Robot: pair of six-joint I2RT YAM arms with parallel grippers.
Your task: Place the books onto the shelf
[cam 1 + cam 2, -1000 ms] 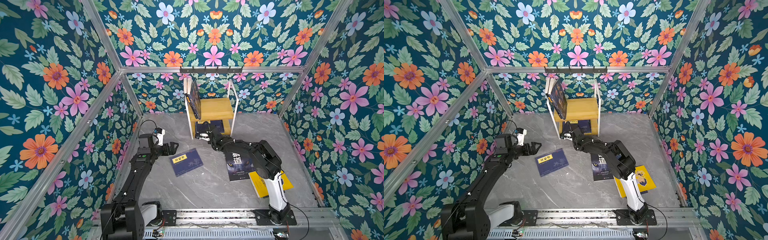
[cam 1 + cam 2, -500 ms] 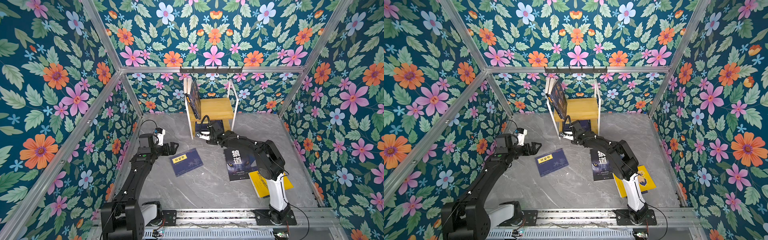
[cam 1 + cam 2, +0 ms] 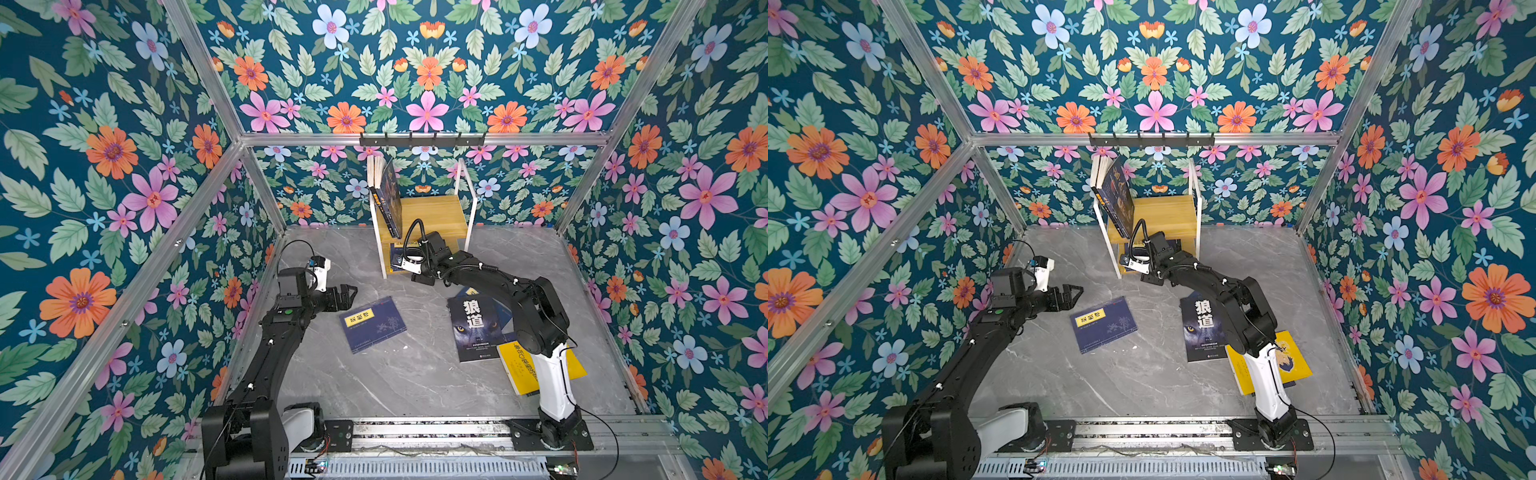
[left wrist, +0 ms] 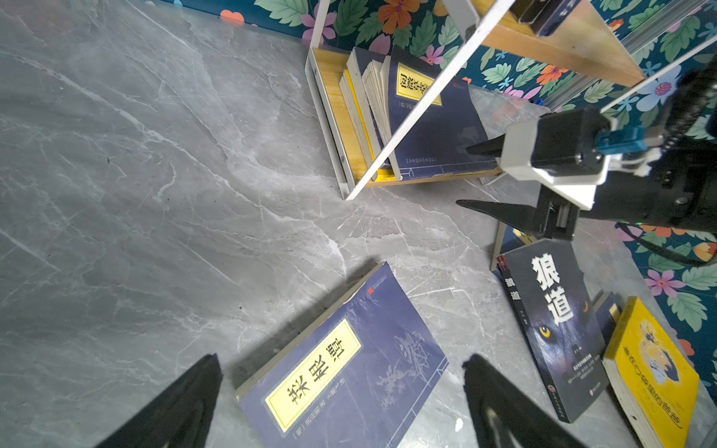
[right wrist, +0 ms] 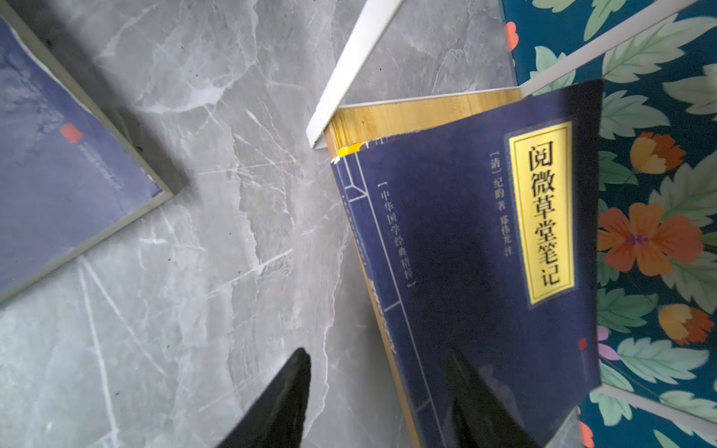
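Gaping both: left claw (image 3: 350, 296), right claw (image 4: 463, 175); one shelf (image 3: 436, 212).

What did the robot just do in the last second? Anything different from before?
The right hand opened, letting go of the shelved navy book on the lower tier of the shelf, and its wrist lifted slightly. The left hand, open, and the loose navy book, wolf book and yellow book on the table stayed put.

"狼道" on wolf-eyed book (image 3: 473, 328); "阅微草堂笔记" on shelved navy book (image 5: 465, 252)
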